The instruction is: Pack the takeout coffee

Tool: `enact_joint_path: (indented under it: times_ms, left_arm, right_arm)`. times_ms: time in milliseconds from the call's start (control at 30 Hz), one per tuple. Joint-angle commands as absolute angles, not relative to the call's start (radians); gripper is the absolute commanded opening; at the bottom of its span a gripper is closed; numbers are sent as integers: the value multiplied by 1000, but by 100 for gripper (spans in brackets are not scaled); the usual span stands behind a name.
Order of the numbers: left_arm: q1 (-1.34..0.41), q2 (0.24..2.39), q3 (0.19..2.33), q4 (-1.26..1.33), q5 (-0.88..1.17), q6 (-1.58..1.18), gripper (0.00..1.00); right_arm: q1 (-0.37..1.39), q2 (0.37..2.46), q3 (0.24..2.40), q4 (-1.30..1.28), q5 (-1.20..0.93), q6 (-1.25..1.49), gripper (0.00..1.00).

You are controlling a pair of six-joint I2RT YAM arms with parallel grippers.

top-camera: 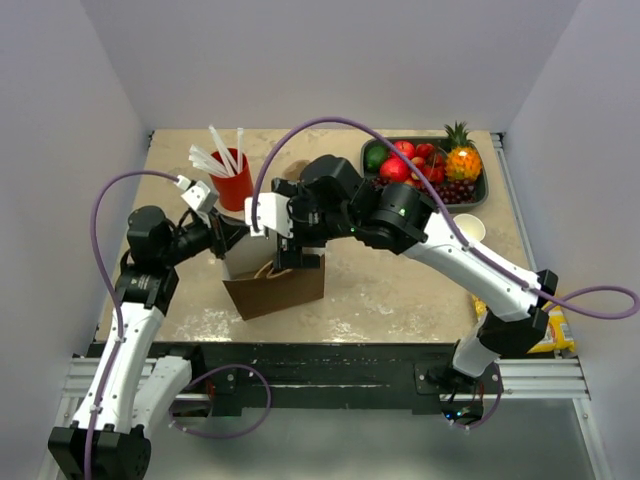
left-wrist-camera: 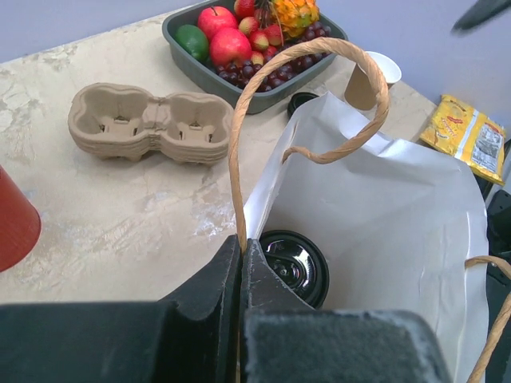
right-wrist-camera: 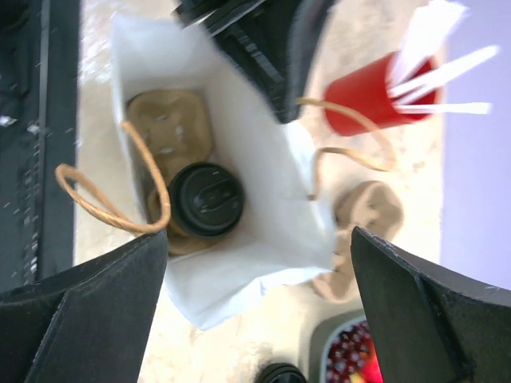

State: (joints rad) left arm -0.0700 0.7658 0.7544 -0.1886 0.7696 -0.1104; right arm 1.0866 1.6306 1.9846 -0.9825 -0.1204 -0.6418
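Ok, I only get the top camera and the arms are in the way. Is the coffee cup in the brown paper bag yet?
Observer: Yes. The right wrist view shows the paper cup with the round black plastic lid inside the brown paper bag, on a tan pulp cup carrier.
Operator: Is the right arm holding it?
Observer: No. The right fingers are wide open above the bag, apart from the cup.
Operator: What holds the bag open?
Observer: The left fingers are shut on its rim.
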Motion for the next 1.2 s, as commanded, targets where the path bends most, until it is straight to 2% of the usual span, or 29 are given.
enact_joint_path:
  times_ms: [0, 100, 200, 400, 567, 767, 1167]
  left_arm:
    - [-69, 791, 767, -97, 790, -120, 0]
    - [-71, 805, 776, -101, 808, -115, 0]
    - [-74, 805, 787, -106, 824, -84, 0]
    - [-80, 787, 831, -146, 859, -43, 0]
    - [-83, 743, 868, -207, 874, -5, 0]
    - [-86, 693, 894, -302, 873, 116, 0]
    - [-89, 578, 867, -495, 922, 356, 0]
  right_arm:
    - [1085, 1580, 2075, -928, -8, -586, 99]
    - [1043, 1563, 2086, -873, 41, -533, 99]
    - [856, 1566, 2083, -813, 84, -388, 99]
    - [726, 1577, 2014, -798, 16, -313, 99]
    - [721, 1516, 1841, -717, 3, -308, 99]
    - [719, 1509, 1746, -678, 3, -268, 99]
    - [718, 1554, 1683, -612, -29, -227, 99]
